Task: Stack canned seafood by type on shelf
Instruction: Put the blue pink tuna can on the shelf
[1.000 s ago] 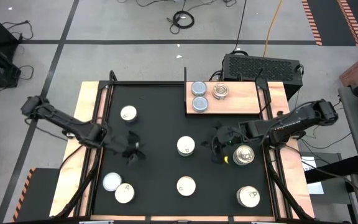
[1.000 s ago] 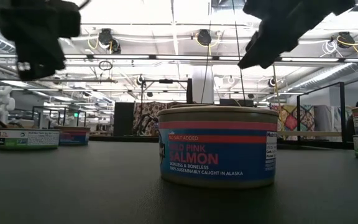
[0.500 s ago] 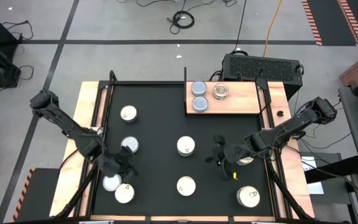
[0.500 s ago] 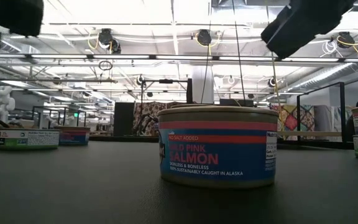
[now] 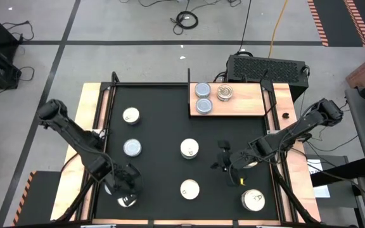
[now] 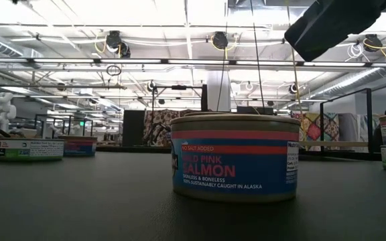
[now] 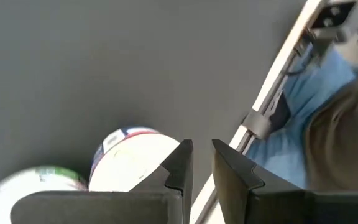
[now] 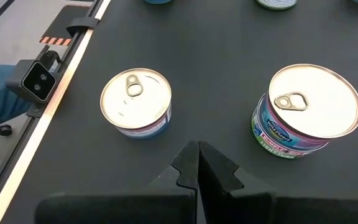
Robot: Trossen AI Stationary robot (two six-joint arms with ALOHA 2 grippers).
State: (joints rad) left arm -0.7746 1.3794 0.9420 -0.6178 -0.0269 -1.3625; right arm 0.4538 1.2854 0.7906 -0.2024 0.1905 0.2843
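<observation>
The nearest can [image 6: 235,157] on the black mat [image 5: 157,164] reads "NO SALT ADDED", "PINK SALMON". Three cans stand on the wooden shelf [image 5: 246,101]. The left gripper [image 7: 197,163], slightly parted, grasps nothing, beside two cans. The right gripper [image 8: 197,163] hangs clenched and empty.

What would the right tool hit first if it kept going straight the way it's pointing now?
Probably bare black mat. The shut right tool aims into the gap between two pull-tab cans, though depth is hard to judge.
</observation>
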